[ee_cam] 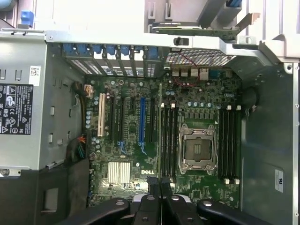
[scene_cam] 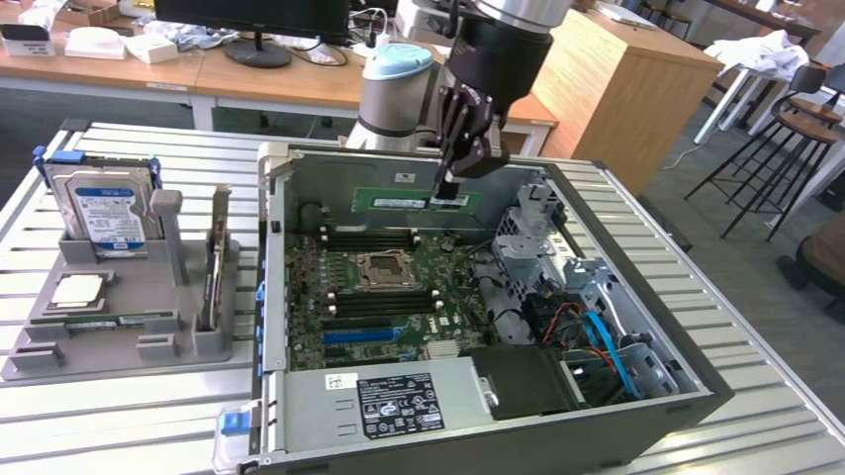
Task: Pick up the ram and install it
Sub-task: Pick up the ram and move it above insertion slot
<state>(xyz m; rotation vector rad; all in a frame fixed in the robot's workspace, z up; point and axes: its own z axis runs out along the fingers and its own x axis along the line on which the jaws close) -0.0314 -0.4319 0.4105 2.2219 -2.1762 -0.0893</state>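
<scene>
My gripper hangs over the open computer case, shut on the ram, a thin green stick held level above the motherboard. In the wrist view the ram is edge-on, a narrow green line running out from between the black fingers. It lies along the black memory slots beside the CPU socket, above them and apart from them. A twin green stick lies in the grey holder at the exterior view's left.
The grey holder also carries a hard drive, a CPU chip and an upright card. Inside the case are the power supply, drive cages and blue cables. More black slots flank the socket.
</scene>
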